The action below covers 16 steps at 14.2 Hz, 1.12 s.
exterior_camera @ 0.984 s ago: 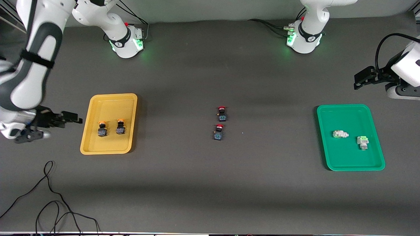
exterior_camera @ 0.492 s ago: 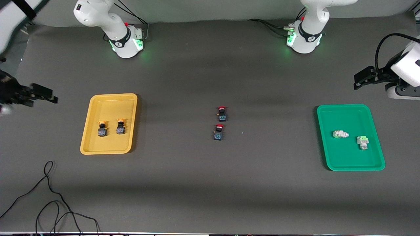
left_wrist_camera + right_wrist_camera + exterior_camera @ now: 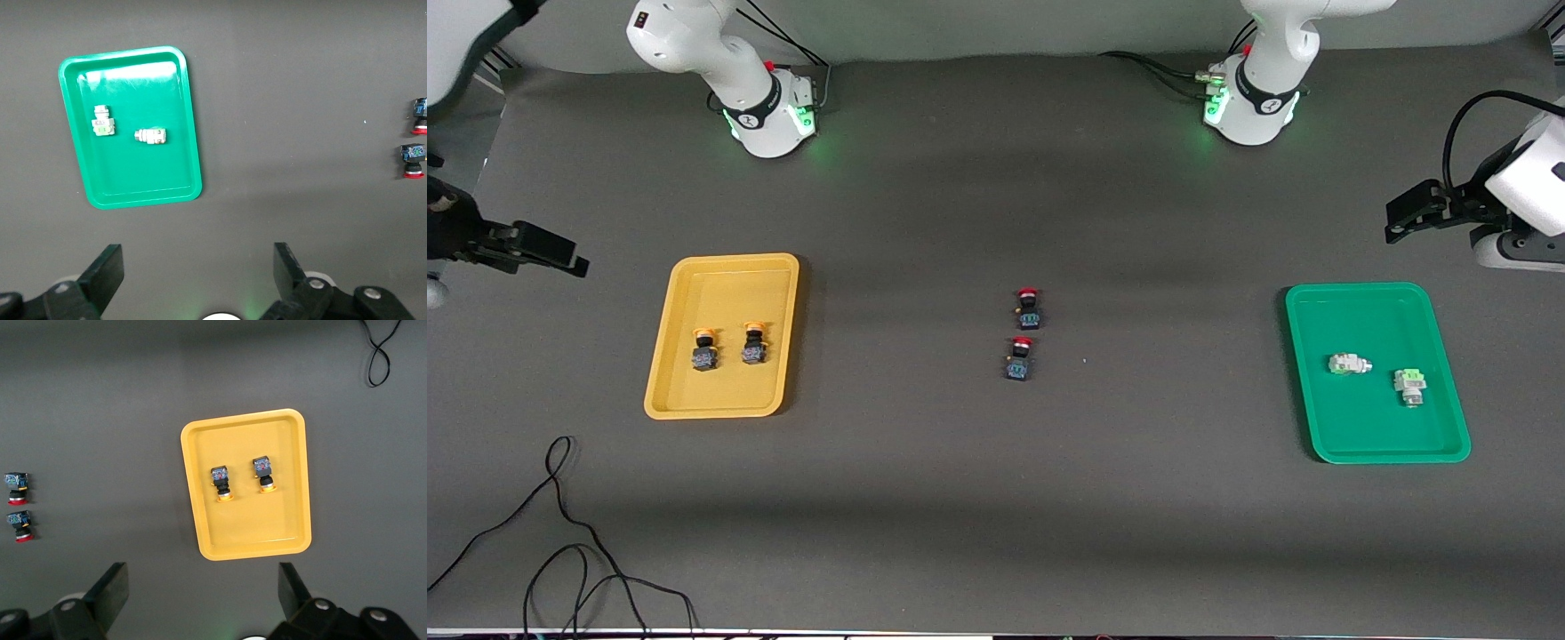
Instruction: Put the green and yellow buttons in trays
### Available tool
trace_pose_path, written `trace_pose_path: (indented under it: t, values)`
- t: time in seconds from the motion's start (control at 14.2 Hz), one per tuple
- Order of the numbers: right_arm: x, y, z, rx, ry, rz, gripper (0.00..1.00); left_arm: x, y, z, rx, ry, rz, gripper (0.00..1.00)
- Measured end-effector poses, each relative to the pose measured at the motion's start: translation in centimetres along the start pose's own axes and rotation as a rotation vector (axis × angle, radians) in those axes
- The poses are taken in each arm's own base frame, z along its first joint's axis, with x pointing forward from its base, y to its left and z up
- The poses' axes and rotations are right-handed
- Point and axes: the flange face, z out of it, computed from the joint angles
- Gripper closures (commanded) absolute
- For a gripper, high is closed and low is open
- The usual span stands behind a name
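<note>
Two dark buttons with orange-yellow caps (image 3: 704, 351) (image 3: 753, 347) lie in the yellow tray (image 3: 694, 404); they also show in the right wrist view (image 3: 221, 483) (image 3: 264, 473). Two whitish buttons with green caps (image 3: 1348, 364) (image 3: 1409, 387) lie in the green tray (image 3: 1352, 444), also seen in the left wrist view (image 3: 103, 121) (image 3: 151, 136). My right gripper (image 3: 551, 253) is open and empty, raised at the right arm's end of the table, apart from the yellow tray. My left gripper (image 3: 1409, 213) is open and empty, raised at the left arm's end, apart from the green tray.
Two dark switches with red caps (image 3: 1029, 308) (image 3: 1019, 358) stand at the table's middle. A black cable (image 3: 560, 533) lies on the table near the front camera at the right arm's end. Both arm bases (image 3: 769, 111) (image 3: 1249, 107) stand along the table's back edge.
My right gripper has risen and drawn away from beside the yellow tray toward the table's end. The left arm has not moved. The buttons have stayed in place.
</note>
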Motion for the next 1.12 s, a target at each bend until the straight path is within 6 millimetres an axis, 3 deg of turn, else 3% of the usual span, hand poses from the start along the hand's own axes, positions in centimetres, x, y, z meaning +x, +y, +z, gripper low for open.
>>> trace_pose_path:
  t: [0.42,0.7,0.91,1.12]
  values:
    - [0.3,-1.6,0.9,-0.003,-0.021,-0.011,0.01,0.1,0.0,0.1,0.0,-0.002,0.0,0.0]
    - [2.9,-2.3,2.7,-0.042,-0.083,0.001,0.01,0.1,0.0,0.2,0.0,-0.003,0.001,0.0]
    - [4.3,-0.5,2.9,-0.057,-0.13,-0.013,0.01,0.1,0.1,0.2,0.0,-0.004,0.002,0.0]
    - [3.6,0.7,1.3,-0.047,-0.133,-0.068,0.01,0.1,0.1,0.2,0.0,-0.004,0.002,0.0]
